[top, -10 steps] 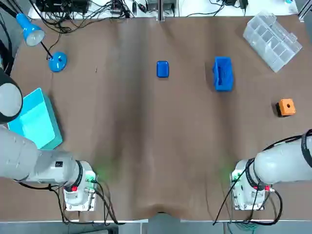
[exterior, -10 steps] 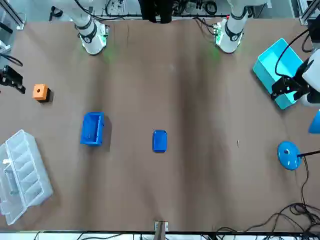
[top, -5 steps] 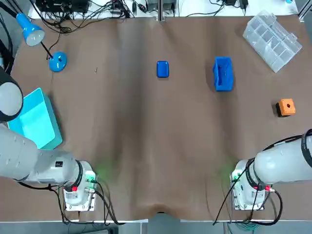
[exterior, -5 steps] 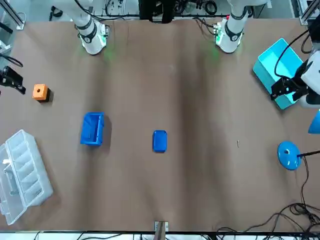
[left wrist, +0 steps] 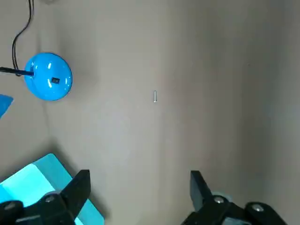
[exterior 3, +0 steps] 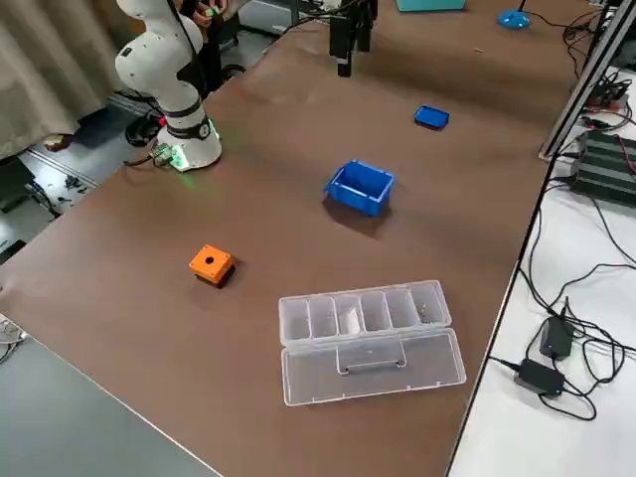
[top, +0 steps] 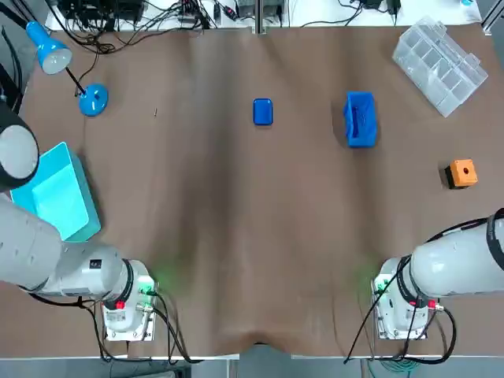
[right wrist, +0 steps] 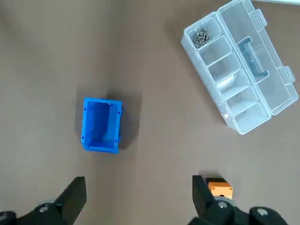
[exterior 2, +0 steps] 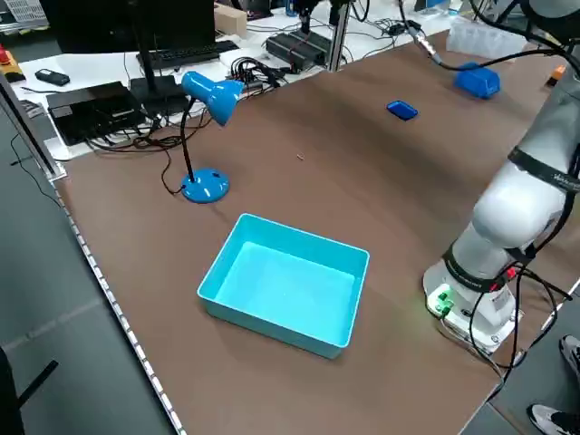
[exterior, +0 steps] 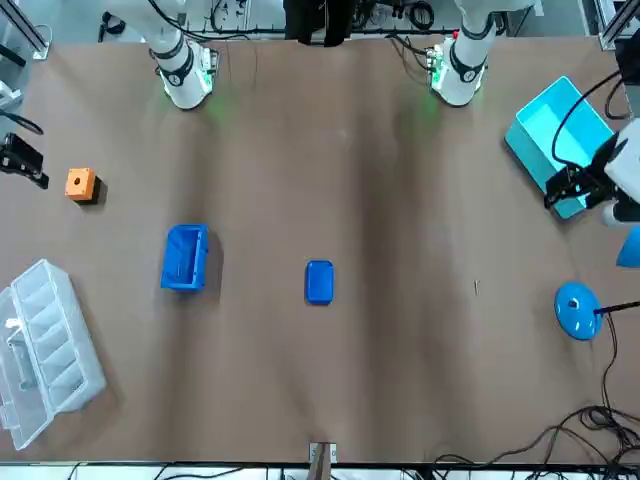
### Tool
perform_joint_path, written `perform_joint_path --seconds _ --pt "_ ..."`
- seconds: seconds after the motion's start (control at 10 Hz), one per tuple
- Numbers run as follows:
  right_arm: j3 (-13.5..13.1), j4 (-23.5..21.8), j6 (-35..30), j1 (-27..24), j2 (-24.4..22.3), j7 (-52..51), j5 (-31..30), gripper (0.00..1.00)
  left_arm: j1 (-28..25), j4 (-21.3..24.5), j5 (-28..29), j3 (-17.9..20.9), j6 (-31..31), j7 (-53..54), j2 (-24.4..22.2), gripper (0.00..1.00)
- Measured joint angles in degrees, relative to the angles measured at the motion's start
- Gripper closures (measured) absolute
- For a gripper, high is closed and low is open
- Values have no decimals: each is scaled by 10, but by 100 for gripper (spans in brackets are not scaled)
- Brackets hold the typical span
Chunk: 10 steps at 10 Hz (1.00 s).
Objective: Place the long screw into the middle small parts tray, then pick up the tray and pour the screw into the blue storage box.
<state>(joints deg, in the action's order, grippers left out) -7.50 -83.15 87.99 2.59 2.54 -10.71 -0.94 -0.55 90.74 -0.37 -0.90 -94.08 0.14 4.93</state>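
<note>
The long screw (top: 155, 113) (left wrist: 155, 96) lies flat on the brown table, near the blue lamp base. A small blue parts tray (top: 263, 112) (exterior: 319, 281) sits at the far middle. To its right stands the blue storage box (top: 361, 119) (right wrist: 101, 124), with nothing visible inside. My left gripper (left wrist: 138, 187) hangs open and holds nothing, high above the far edge of the cyan bin (exterior: 555, 140), short of the screw. My right gripper (right wrist: 138, 192) is open too, raised over the table's right side near the orange block (right wrist: 219, 189).
A cyan bin (top: 55, 193) sits at the left edge. A blue desk lamp (top: 93, 100) stands at the far left corner. A clear compartment organizer (top: 441, 57) lies open at the far right. An orange block (top: 462, 173) rests near the right edge. Cables run along the far edge.
My left arm has shifted slightly away from its base, toward the far side of the cyan bin. The right arm and the objects have not moved.
</note>
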Motion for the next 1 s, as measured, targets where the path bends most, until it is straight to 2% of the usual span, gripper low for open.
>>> perform_joint_path --seconds 0.3,0.7,1.0 --pt "2 0 -1 0 0 0 0 0 -1 35 0 -1 -59 0 37 5" --pt "3 0 -1 0 0 -1 0 0 -1 123 0 -1 -179 0 69 3" --pt "3 0 -1 1 0 -1 1 0 -1 138 0 -1 -239 -11 126 3"
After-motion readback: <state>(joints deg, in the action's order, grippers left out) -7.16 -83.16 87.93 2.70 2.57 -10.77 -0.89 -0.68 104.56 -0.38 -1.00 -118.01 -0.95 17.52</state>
